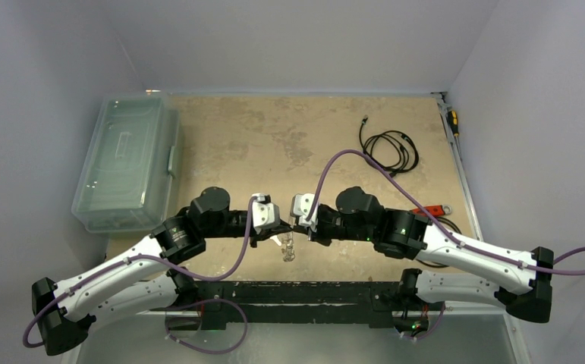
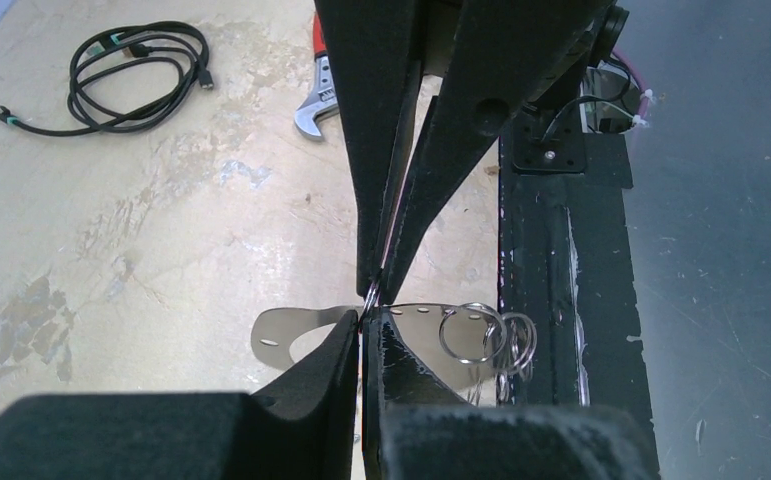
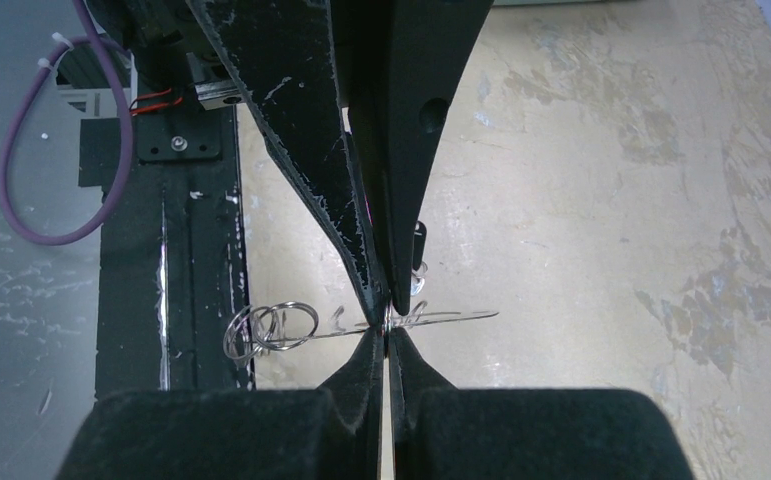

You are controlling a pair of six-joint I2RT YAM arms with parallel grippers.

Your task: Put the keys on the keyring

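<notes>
The keyring (image 2: 286, 335), a silvery crescent plate with small holes, hangs above the table between my two grippers. In the right wrist view the keyring (image 3: 451, 318) shows edge-on. Small wire rings (image 2: 471, 335) are threaded on its end nearest the arm bases. My left gripper (image 2: 366, 320) is shut on the plate from one side. My right gripper (image 3: 387, 335) is shut on it from the opposite side, tip to tip with the left. From above, the left gripper (image 1: 274, 226) and the right gripper (image 1: 302, 224) meet with metal bits dangling below. I cannot make out the keys for sure.
A clear plastic box (image 1: 126, 163) stands at the left. A coiled black cable (image 1: 388, 148) lies at the back right. A red-handled wrench (image 1: 433, 211) sits by the right arm. The black base rail (image 1: 297, 292) runs along the near edge.
</notes>
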